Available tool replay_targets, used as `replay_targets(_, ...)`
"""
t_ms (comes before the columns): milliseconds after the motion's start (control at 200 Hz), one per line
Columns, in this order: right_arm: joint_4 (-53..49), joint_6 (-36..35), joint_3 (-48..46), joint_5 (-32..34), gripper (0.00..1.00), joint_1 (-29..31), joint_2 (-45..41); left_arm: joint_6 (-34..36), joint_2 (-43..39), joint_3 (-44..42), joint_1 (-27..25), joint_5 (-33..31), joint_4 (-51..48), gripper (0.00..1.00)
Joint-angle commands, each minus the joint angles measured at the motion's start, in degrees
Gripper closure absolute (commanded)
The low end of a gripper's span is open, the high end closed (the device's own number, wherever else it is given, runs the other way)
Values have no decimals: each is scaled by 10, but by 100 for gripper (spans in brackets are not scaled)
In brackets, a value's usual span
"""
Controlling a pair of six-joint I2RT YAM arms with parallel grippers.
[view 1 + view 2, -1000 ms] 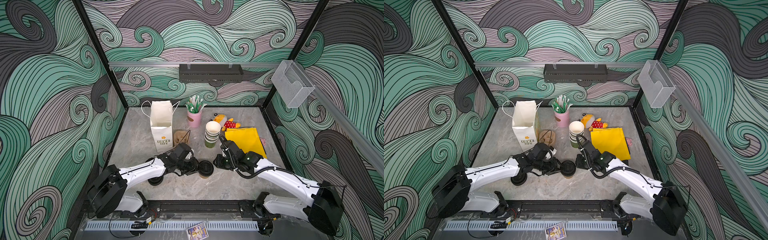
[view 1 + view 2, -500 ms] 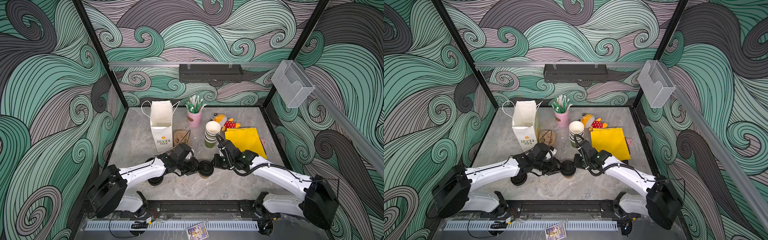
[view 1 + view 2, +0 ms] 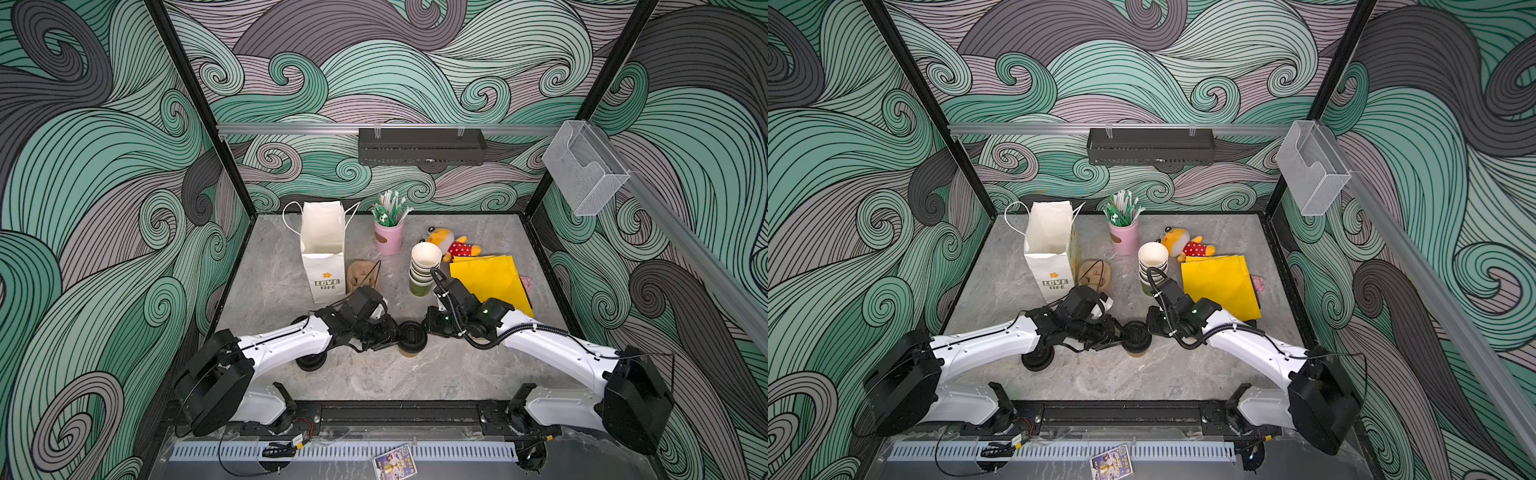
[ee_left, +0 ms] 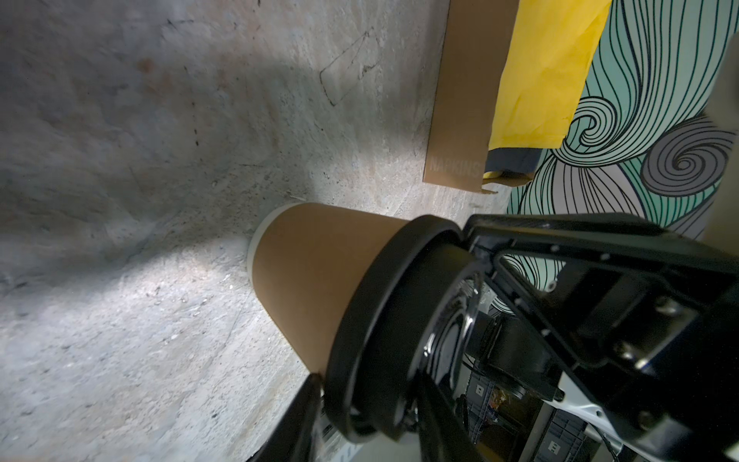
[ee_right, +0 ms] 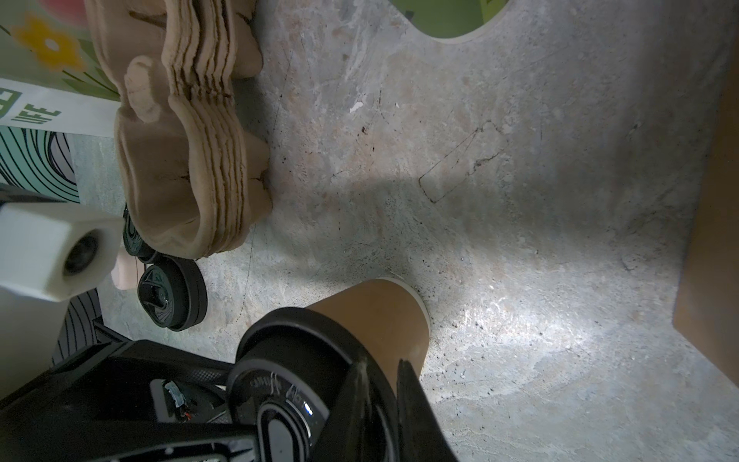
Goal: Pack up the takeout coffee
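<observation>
Two arms meet at one brown cup (image 3: 408, 353), capped by one black lid (image 3: 413, 334). In both top views it stands upright on the grey table (image 3: 270, 282), near the front edge and about midway between left and right. The left gripper (image 3: 395, 334) closes on the cup from the left at lid height. The right gripper (image 3: 428, 326) reaches the lid's right rim with its jaws narrow.

Farther back stand, from left to right:
- one white paper bag (image 3: 324, 249), upright and open-topped, contents not visible;
- one stack of pulp carriers (image 3: 361, 276);
- one pink cup (image 3: 388, 241) holding a bunch of green-and-white stirrers (image 3: 388, 210);
- one stack of lidless cups (image 3: 424, 266), nested, the lowest green;
- one plush toy (image 3: 453, 245);
- one yellow sheet (image 3: 488, 278).

One round black stack (image 3: 309, 360), seemingly lids, lies beside the left arm.

Left wrist view: one cup and one lid. One finger (image 4: 300, 416) of the left gripper touches the lid's edge; its partner is on the other side of the rim. One brown napkin box (image 4: 460, 100) lies under the yellow sheet.

Right wrist view: the right gripper's two fingers (image 5: 416, 416) stand close together, either side of the lid's rim. Whether they press it cannot be told. Loose black lids (image 5: 172, 296) sit just beside the carriers.
</observation>
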Motion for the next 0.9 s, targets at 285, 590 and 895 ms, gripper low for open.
replay_targets(285, -88, -16, -43, -23, 83, 4, 37, 12, 15, 8, -6, -20, -53, 62)
replay_targets(590, -105, -30, -41, -25, 82, 3, 51, 12, 15, 7, -7, -20, -52, 62)
replay_targets(895, -124, -60, 32, -4, 74, 3, -7, 14, 8, 10, -7, -21, -56, 62)
